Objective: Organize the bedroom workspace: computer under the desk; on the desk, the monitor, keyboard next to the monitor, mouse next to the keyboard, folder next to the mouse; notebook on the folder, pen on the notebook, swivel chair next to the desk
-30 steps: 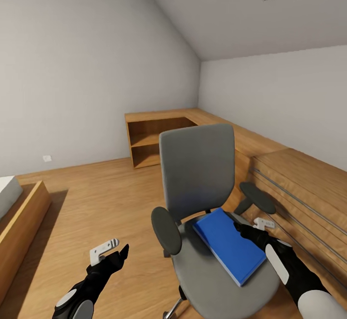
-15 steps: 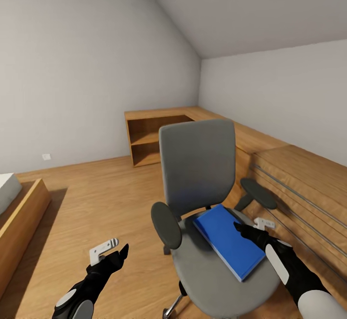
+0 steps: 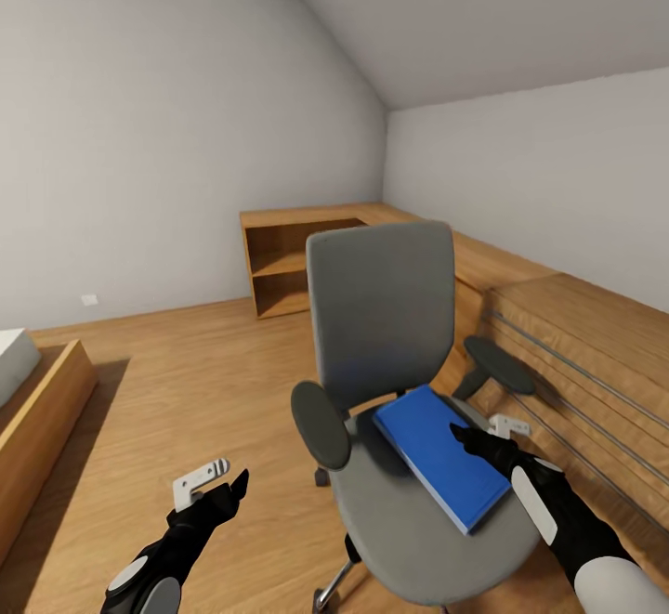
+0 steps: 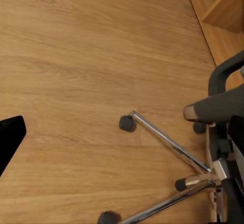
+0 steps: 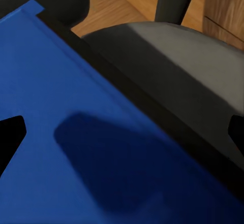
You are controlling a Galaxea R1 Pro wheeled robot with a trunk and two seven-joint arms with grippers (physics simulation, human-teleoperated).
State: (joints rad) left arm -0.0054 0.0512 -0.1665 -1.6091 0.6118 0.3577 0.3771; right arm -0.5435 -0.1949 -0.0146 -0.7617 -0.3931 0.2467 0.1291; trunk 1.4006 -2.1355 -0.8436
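1. Blue folder: lies flat on the seat of the swivel chair, directly beneath the right end effector; its dark spine edge runs across the right wrist view, folder.
2. Right end effector: fingers spread wide, poised over the folder's cover, gripping nothing.
3. Left end effector: spread apart and empty, hanging over bare wooden floor, with the chair's chrome base off to its side.
4. Hazards, judged: the chair rides on casters, so a downward or sideways push may roll it away; the thin folder lying flush on the seat offers little edge, so the fingers may slide over the cover.
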